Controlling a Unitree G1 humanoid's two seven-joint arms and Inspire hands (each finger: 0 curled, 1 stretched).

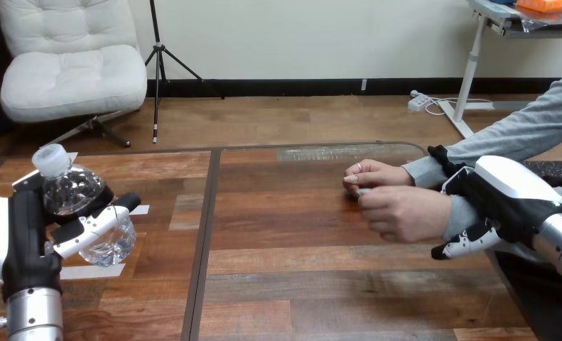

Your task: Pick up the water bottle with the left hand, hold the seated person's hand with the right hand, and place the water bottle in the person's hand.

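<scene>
The left hand [22, 241] gripped the water bottle [86, 206] near the table's [299, 284] left edge. The right hand [509, 195] curled round the person's wrist [459, 213] by the right edge. Seemingly only the handover remained.

Water bottle [68, 188] in left hand [22, 241] (cap [50, 158] up)

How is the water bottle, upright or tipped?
Tipped: the water bottle leans, cap toward the view's left, the left hand curled round it.
</scene>
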